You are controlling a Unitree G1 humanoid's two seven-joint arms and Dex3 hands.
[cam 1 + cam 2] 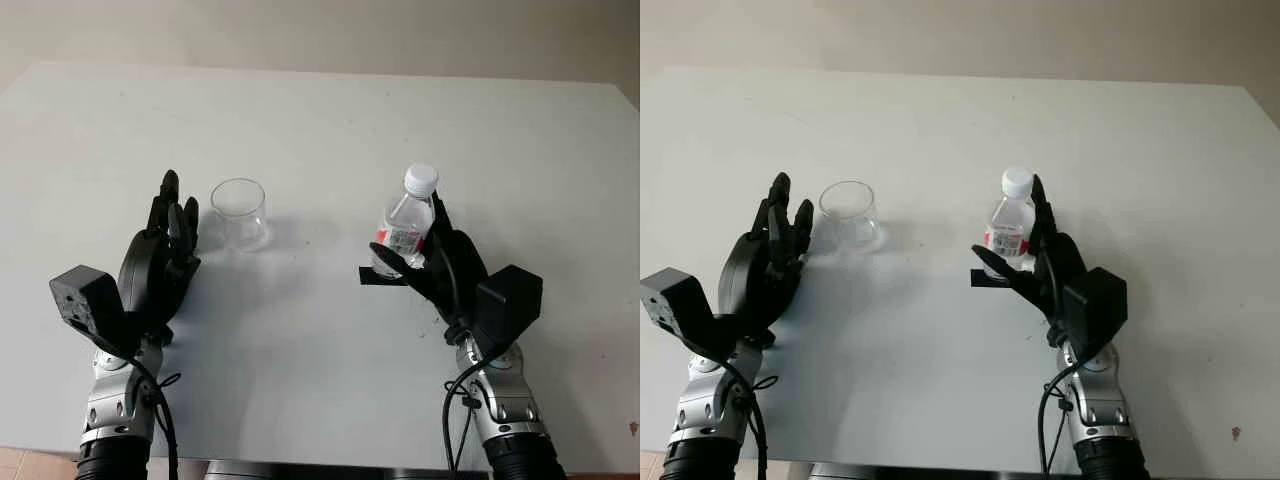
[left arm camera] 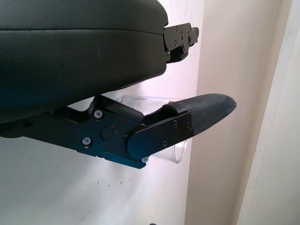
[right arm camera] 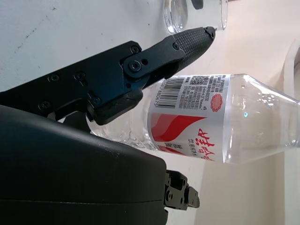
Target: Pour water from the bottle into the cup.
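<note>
A clear water bottle (image 1: 408, 225) with a white cap and a red label stands upright on the white table (image 1: 320, 130), right of centre. My right hand (image 1: 412, 240) is open around it, thumb in front of its base and fingers behind it. In the right wrist view the bottle (image 3: 206, 117) lies between the thumb and the palm, with a gap on the fingers' side. An empty clear cup (image 1: 239, 213) stands upright left of centre. My left hand (image 1: 175, 215) is open just left of the cup, not touching it; the cup's rim (image 2: 176, 154) shows behind its thumb.
A strip of black tape (image 1: 372, 276) lies on the table under the bottle's base. Bare table stretches between cup and bottle and all the way to the far edge. A pale wall rises behind the table.
</note>
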